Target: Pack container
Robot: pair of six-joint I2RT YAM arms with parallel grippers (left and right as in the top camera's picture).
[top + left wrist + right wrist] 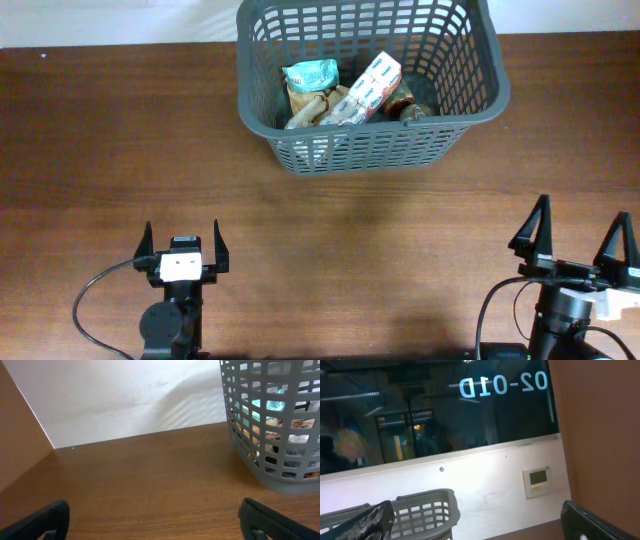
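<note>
We see the lattice-walled grey plastic container point(370, 150) upright, long axis left-right; left gripper point(182, 228) and right gripper point(584, 210) gape empty.

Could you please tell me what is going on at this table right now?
Two robot arms are packing a basket, but neither is handling anything at this moment. The basket stands at the far side of the table and already holds several items, among them a teal packet and a white and red pack. The left gripper and right gripper sit at the near edge, fingers wide open and empty, well apart from the basket.
</note>
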